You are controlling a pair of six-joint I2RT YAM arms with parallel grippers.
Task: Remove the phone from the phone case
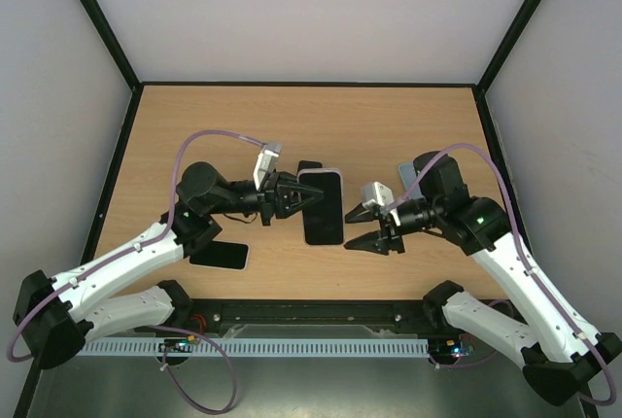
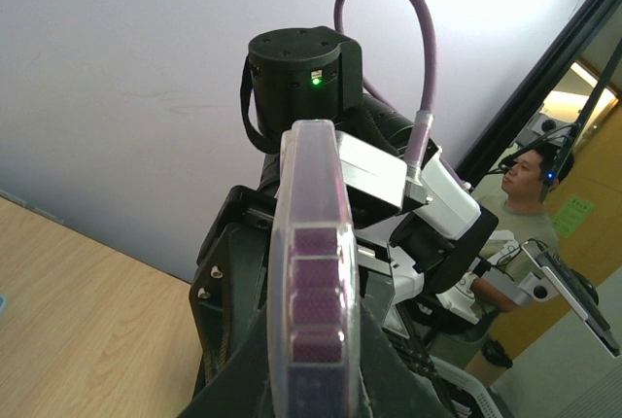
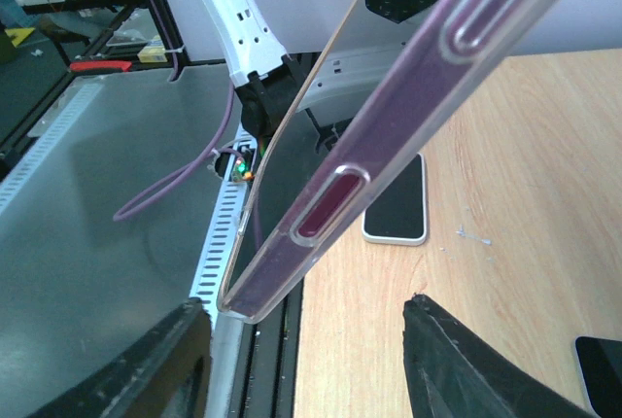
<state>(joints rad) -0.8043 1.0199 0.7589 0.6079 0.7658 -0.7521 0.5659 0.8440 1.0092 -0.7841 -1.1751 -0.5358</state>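
A black-screened phone in a clear, purple-tinted case is held off the table at the centre. My left gripper is shut on its left long edge. In the left wrist view the cased phone stands edge-on between my fingers. My right gripper is open and empty, just right of the phone and apart from it. In the right wrist view the case's edge runs diagonally above my open gripper, and its lower corner hangs between the fingertips without touching them.
A second, white-rimmed phone lies screen-up on the wooden table near the left arm; it also shows in the right wrist view. A small dark object lies just behind the held phone. A black rail runs along the near edge.
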